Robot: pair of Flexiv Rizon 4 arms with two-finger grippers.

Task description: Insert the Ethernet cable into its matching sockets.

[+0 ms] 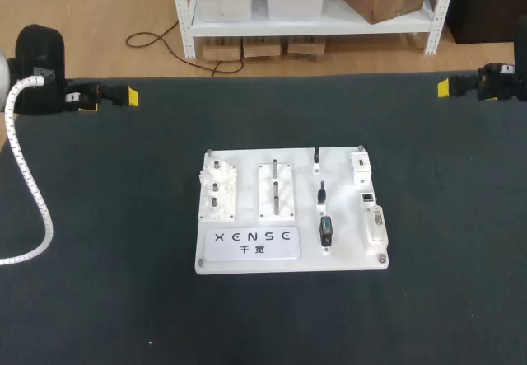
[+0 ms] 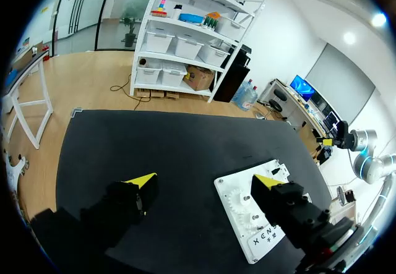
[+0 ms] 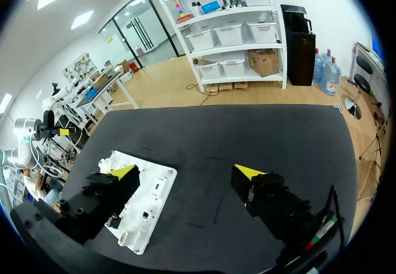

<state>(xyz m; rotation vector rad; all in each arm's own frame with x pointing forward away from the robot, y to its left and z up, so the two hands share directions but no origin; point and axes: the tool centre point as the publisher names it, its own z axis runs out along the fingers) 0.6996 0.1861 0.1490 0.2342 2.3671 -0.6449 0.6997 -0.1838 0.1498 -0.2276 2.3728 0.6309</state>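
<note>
Left pincer and right pincer both gape, empty, at opposite edges of the surface. Board lies between, well apart from both. Its Ethernet socket appears nearer the right pincer.

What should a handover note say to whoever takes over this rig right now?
Left pincer: open, empty, at the table's far-left corner.
Right pincer: open, empty, at the far-right corner.
White board sits mid-table, neither pincer near it. Small black parts stand on it, but I cannot tell which is the Ethernet cable.
Done: nothing visible.
Left: find, grasp and plug in the cable.
</note>
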